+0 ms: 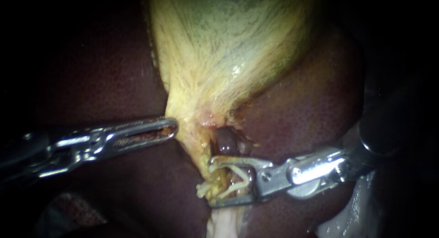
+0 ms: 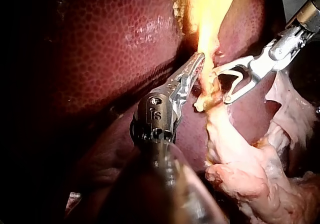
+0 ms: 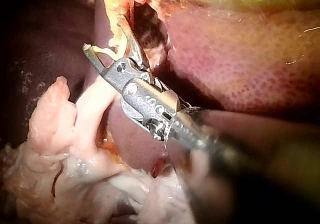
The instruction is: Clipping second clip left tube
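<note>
The left tube (image 1: 204,152) is a thin, pale-yellow, wet strand with frayed edges. It leaves the narrow neck of the yellow-green, finely fibred gallbladder (image 1: 219,41) near the centre of the endoscope view and runs towards 6 o'clock. Just to its 3 o'clock side sits a short dark purplish stub of tissue. The dark red-brown, finely mottled liver (image 1: 311,110) lies all around.

The right instrument (image 1: 211,182), a bright steel shaft with two long slim jaws, comes in from 3 o'clock. Its jaws stand wide apart, and both bear on an open cream-white V-shaped clip (image 1: 238,174) seated between them. The clip and the jaws straddle the left tube, one jaw to the 12 o'clock side of the crossing and one to the 6 o'clock side. In the right wrist view the clip (image 3: 105,49) shows as a pale bar lying across between the jaw tips.

The left instrument (image 1: 173,127), steel with slotted jaws, comes in from 9 o'clock. Its jaws lie together, and the tip touches the yellow edge of the gallbladder neck, close above the tube.

In the left wrist view, lumpy pink-white fatty tissue (image 2: 250,169) hangs beside the left instrument's shaft, under the right instrument. Small stamped marks sit on the left instrument's wrist block.
</note>
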Robot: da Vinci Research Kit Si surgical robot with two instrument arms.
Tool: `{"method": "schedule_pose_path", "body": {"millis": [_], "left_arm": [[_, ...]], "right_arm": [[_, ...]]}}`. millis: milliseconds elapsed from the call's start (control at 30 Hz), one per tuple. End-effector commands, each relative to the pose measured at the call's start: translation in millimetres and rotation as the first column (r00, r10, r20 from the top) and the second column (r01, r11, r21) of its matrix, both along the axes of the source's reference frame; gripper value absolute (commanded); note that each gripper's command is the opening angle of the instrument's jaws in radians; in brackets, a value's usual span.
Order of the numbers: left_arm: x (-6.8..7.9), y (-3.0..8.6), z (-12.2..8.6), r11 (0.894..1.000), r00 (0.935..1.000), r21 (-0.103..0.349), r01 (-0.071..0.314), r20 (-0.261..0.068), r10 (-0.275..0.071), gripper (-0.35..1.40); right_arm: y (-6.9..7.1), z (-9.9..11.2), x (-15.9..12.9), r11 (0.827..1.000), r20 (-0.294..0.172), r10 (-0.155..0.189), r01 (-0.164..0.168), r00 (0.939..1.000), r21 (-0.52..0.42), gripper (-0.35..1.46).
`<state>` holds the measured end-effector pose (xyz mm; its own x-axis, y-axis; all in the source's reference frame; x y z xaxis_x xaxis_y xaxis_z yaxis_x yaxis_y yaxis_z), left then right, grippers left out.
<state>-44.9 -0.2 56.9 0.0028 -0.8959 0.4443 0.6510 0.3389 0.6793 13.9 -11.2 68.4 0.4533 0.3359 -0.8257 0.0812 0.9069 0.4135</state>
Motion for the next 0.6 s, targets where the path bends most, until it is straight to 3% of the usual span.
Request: {"method": "schedule_pose_path", "body": {"millis": [33, 133, 233, 433, 600], "left_arm": [[0.0, 0.0, -0.1, 1.000, 1.0000, 0.000, 0.002, -0.002, -0.002, -0.35], [-0.1, -0.2, -0.5, 1.000, 1.0000, 0.000, 0.003, -0.002, -0.003, -0.35], [-0.1, -0.2, -0.7, 1.000, 1.0000, -0.001, 0.005, 0.000, -0.005, -0.35], [-0.3, -0.1, -1.3, 1.000, 1.0000, -0.003, 0.009, 0.003, -0.009, -0.35], [-0.6, 0.1, -1.5, 1.000, 0.9999, -0.004, 0.013, 0.008, -0.013, -0.35]], "right_arm": [[0.2, 0.6, -0.2, 1.000, 0.018, -0.010, 0.010, 0.9998, -0.002, 0.58], [0.5, 1.9, -0.8, 0.999, 0.059, -0.034, 0.035, 0.9977, -0.006, 0.57], [0.8, 2.9, -1.4, 0.999, 0.084, -0.031, 0.033, 0.9959, -0.018, 0.57], [1.1, 3.5, -1.2, 0.999, 0.090, -0.027, 0.029, 0.9956, -0.020, 0.57], [0.2, 3.6, 0.7, 0.999, 0.093, -0.024, 0.026, 0.9954, -0.025, 0.57]]}}
